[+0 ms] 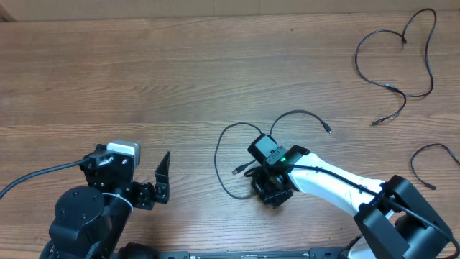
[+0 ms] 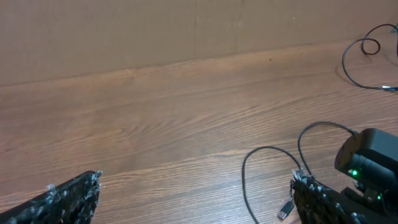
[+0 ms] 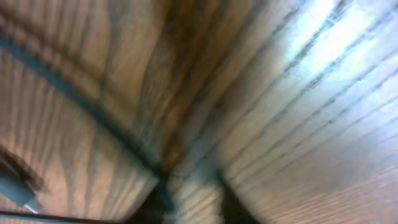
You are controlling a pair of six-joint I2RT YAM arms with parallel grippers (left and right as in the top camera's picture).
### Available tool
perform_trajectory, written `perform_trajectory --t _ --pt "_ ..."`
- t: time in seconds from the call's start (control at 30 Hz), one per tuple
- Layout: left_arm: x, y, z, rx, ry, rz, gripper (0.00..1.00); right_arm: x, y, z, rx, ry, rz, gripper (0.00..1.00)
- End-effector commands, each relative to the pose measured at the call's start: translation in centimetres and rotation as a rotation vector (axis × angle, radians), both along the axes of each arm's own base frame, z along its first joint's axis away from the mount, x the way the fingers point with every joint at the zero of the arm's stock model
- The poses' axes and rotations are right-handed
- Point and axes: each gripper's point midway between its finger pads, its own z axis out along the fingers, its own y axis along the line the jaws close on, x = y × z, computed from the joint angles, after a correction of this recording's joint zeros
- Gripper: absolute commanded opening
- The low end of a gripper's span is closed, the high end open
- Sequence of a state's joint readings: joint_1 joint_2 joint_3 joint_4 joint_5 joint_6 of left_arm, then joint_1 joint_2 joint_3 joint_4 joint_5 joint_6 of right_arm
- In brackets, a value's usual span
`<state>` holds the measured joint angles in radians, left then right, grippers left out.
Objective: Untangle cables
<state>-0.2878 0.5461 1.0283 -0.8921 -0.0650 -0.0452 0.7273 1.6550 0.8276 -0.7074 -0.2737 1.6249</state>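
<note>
Overhead, soft even light falls on the brown wood-grain table [image 1: 144, 72], and the thin black cables [image 1: 218, 157] look crisp with barely a shadow. The left wrist view runs warmer, a touch dimmer, yet sharp. The right wrist view is smeared right out of focus, cold bluish-white glare washing its right side.

Thin black flexible cables: three separate lengths; centre cable [image 1: 218, 158], far-corner cable [image 1: 388, 86], right-edge cable [image 1: 431, 146]
Jointed robot arms: two; all-black arm [image 1: 79, 216], white-and-black arm [image 1: 338, 180]
Brown wooden table [image 1: 144, 72]: one
</note>
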Motion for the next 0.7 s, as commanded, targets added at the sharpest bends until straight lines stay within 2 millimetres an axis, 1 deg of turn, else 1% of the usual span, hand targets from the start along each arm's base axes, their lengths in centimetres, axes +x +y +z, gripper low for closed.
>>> perform_trajectory --t 0.0,0.07,0.17,0.2,0.23,0.27,0.3,0.33,0.37,0.4,0.47,0.57,0.67 --pt "0.0 0.3 0.1 0.018 -0.009 0.009 1.0 -0.2 0.2 -0.2 0.018 0.017 0.007 0.04" --pt "0.0 0.3 0.1 0.018 -0.009 0.009 1.0 0.2 0.6 -0.1 0.042 -0.013 0.046 0.04" --pt "0.1 0.3 0.1 0.024 -0.011 0.006 1.0 1.9 1.0 0.8 0.075 -0.082 0.129 0.04" --pt "0.0 0.3 0.1 0.024 -0.01 0.006 1.0 3.4 0.4 1.2 0.065 -0.139 0.183 0.04" --pt "0.0 0.3 0.1 0.024 -0.01 0.006 1.0 3.9 0.0 1.4 0.051 -0.149 0.189 0.04" --pt "0.0 0.3 0.1 0.024 -0.01 0.006 1.0 4.3 -1.1 1.6 0.018 -0.145 0.182 0.04" --pt "0.1 0.3 0.1 0.024 -0.011 0.006 1.0 4.5 -2.8 1.8 -0.041 -0.118 0.152 0.04" --pt "0.1 0.3 0.1 0.024 -0.011 0.006 1.0 4.3 -5.3 2.0 -0.129 -0.076 0.116 0.04" --pt "0.1 0.3 0.1 0.024 -0.01 0.006 1.0 4.0 -7.1 2.2 -0.192 -0.043 0.095 0.04" --pt "0.1 0.3 0.2 0.024 -0.011 0.006 1.0 3.0 -11.1 2.7 -0.327 0.029 0.055 0.04" --pt "0.1 0.3 0.3 0.021 -0.019 0.006 1.0 1.5 -15.6 3.8 -0.466 0.117 0.007 0.04" --pt "0.2 0.3 0.5 0.02 -0.025 0.006 1.0 1.1 -17.7 4.8 -0.521 0.13 -0.028 0.04" --pt "0.2 0.2 0.5 0.02 -0.025 0.006 1.0 1.4 -18.9 5.9 -0.547 0.09 -0.054 0.04"
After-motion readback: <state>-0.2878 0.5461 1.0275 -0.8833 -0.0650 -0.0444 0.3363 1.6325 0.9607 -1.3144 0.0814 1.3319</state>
